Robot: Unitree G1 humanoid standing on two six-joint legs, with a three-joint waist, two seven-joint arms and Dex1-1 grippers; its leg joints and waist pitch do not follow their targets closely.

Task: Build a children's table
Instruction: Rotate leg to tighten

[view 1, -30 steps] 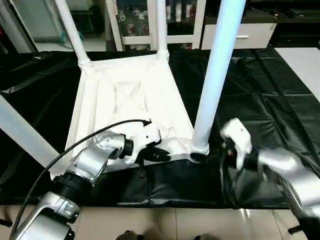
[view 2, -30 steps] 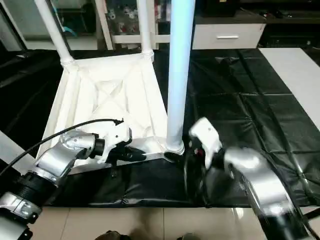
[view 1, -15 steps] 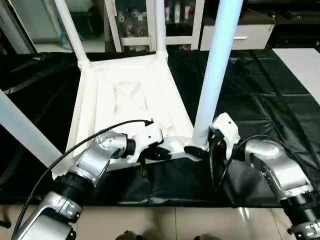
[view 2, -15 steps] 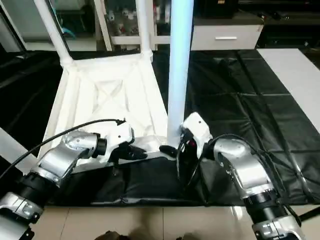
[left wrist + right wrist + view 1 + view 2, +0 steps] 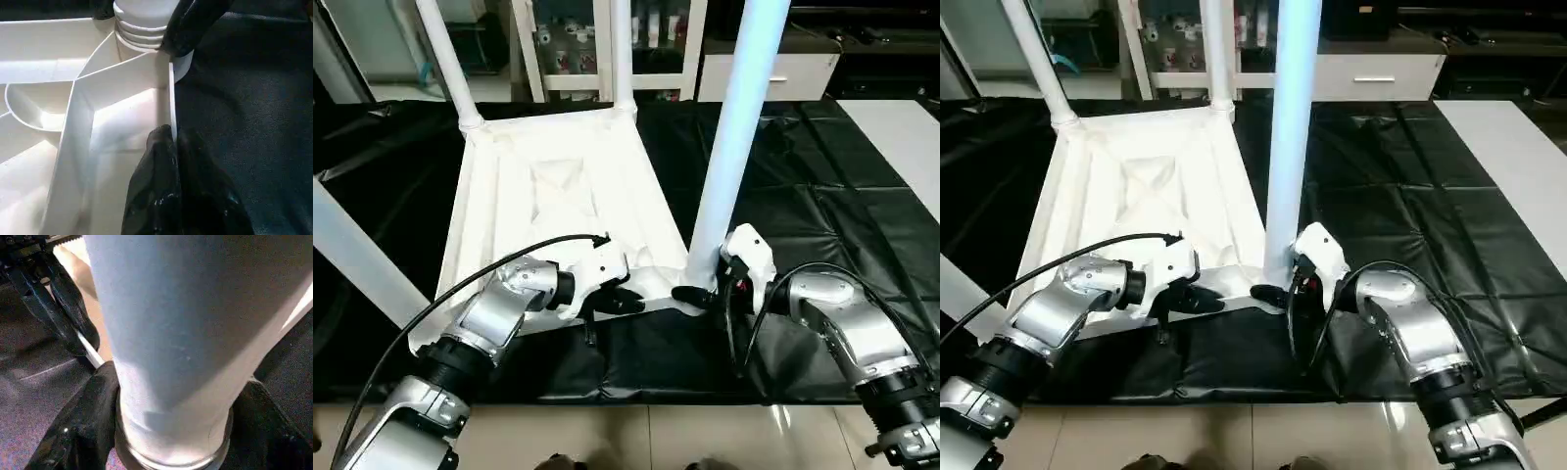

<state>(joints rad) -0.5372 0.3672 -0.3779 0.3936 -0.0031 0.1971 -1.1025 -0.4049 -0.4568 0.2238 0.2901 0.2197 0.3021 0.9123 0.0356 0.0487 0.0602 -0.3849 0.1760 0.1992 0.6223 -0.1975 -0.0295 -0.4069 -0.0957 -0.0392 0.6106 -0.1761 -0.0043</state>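
The white tabletop lies upside down on the black cover, ribbed underside up. Legs stand in its corner sockets: two at the far end, one at the near left and one at the near right. My left gripper is shut on the tabletop's thin near rim, close to the near right socket. My right gripper sits at the foot of the near right leg. Its black fingers press against the leg on both sides, just above the socket.
The black cover spreads wide to the right of the tabletop. A white glass-door cabinet and a white drawer unit stand behind. A white surface lies at the far right. The tiled floor shows below the near edge.
My right arm swung left from beside the table to the foot of the near right leg, and its fingers closed in around it. The left gripper kept its hold on the rim.
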